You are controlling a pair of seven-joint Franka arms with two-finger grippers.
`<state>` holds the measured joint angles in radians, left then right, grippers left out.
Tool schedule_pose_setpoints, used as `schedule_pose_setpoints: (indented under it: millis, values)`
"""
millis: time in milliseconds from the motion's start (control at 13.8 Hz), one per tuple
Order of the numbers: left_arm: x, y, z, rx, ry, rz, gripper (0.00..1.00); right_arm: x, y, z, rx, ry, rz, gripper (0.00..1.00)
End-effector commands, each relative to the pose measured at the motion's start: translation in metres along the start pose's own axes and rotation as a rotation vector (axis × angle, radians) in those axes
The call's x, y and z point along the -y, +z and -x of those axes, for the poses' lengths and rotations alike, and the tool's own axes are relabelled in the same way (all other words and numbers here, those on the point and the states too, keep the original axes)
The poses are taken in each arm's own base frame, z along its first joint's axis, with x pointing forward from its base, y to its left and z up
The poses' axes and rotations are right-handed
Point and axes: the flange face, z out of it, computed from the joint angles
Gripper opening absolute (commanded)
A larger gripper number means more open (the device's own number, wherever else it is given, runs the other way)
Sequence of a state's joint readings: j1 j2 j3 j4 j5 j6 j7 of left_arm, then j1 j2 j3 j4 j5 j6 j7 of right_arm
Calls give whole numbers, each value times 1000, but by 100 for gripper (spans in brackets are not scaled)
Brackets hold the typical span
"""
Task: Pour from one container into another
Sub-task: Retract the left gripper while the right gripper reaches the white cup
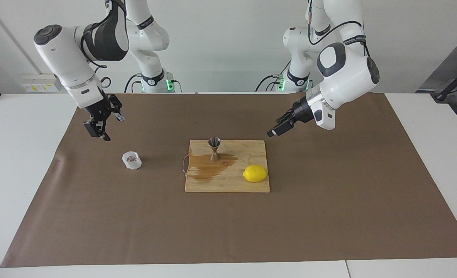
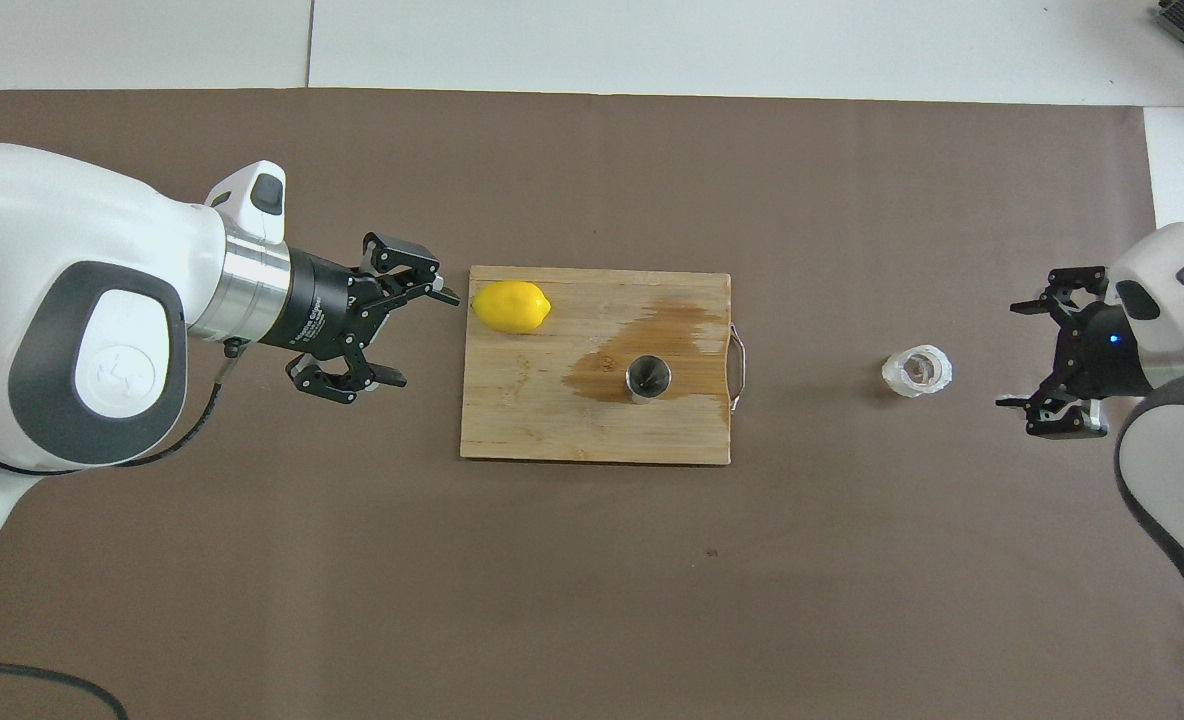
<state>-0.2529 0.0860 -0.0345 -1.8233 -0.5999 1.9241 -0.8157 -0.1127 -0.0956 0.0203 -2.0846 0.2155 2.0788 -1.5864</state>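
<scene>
The steel jigger (image 2: 648, 377) is standing upright on the wooden board (image 2: 552, 420), beside a brown wet stain (image 2: 652, 335); a lemon (image 2: 511, 306) is lying at the board's corner nearest the left gripper. The clear cup (image 2: 917, 371) is sitting on the brown mat (image 2: 592, 560) toward the right arm's end. The left gripper (image 2: 420, 337) and right gripper (image 2: 1021, 355) are hovering with fingers spread.

Lemon (image 1: 255, 173) on wet cutting board (image 1: 228, 181)

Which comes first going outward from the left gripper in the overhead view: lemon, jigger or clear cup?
From the open left gripper:
1. Lemon, on the cutting board's end nearest that gripper.
2. Steel jigger, upright on the board's wet patch.
3. Clear cup, on the mat toward the right arm's end.
</scene>
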Motion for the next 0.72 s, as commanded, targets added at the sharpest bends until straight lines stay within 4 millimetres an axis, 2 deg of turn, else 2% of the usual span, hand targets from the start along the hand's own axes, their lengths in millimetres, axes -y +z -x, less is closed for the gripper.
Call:
schedule_pose_setpoints:
  millis: [0, 145, 217, 434, 579, 651]
  values:
    - [0, -18, 4, -96, 146, -74, 100, -10, 32, 20, -80, -125, -20, 100]
    - [2, -35, 12, -136, 286, -81, 100, -14, 57, 41, -121, -176, -47, 100]
    - [5, -45, 18, -175, 385, -111, 100, -16, 64, 43, -119, -201, -43, 100]
    - [11, -72, 28, -258, 526, -172, 100, -21, 91, 48, -185, -241, -40, 100]
    - [16, -90, 23, -290, 656, -200, 100, -23, 106, 52, -196, -274, -39, 100]
    - [22, -98, 14, -298, 669, -202, 100, -22, 115, 54, -199, -277, -54, 100]
